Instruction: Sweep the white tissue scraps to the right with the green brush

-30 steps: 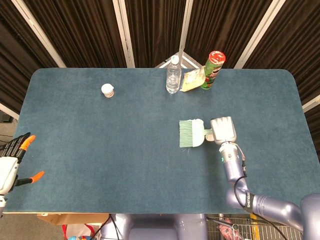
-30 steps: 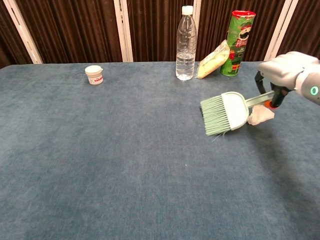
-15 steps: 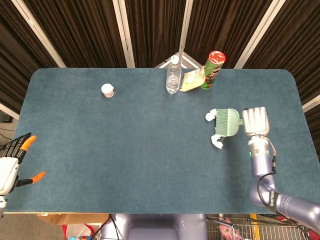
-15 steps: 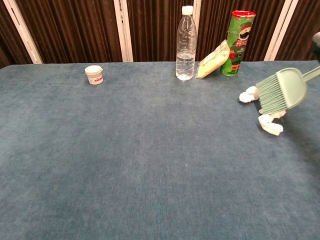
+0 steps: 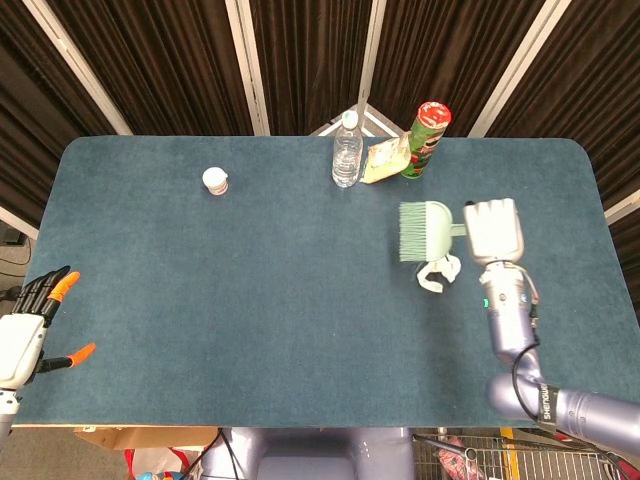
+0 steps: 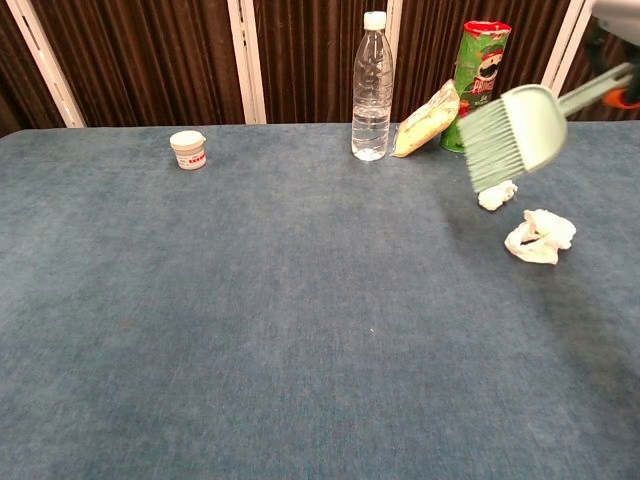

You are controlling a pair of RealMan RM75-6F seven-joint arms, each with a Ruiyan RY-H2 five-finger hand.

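The green brush point(image 5: 425, 230) hangs in the air above the table's right part, bristles pointing left, its handle gripped by my right hand point(image 5: 493, 232). In the chest view the green brush point(image 6: 515, 130) is raised and tilted, with the handle running off to the upper right. Two white tissue scraps lie on the cloth below it: a small scrap point(image 6: 497, 194) under the bristles and a larger crumpled scrap point(image 6: 541, 236) to its right, which also shows in the head view point(image 5: 438, 273). My left hand point(image 5: 25, 335) is off the table's near left corner, fingers spread and holding nothing.
Along the far edge stand a clear water bottle point(image 6: 372, 88), a yellow snack bag point(image 6: 425, 120) and a green chip can point(image 6: 478, 85). A small white jar point(image 6: 188, 150) sits at the far left. The blue table cloth point(image 6: 250, 300) covers the whole top.
The brush swept right, pushing the scraps that way, then rose off the table and moved back to the left. The larger scrap now lies uncovered. My left hand barely moved.
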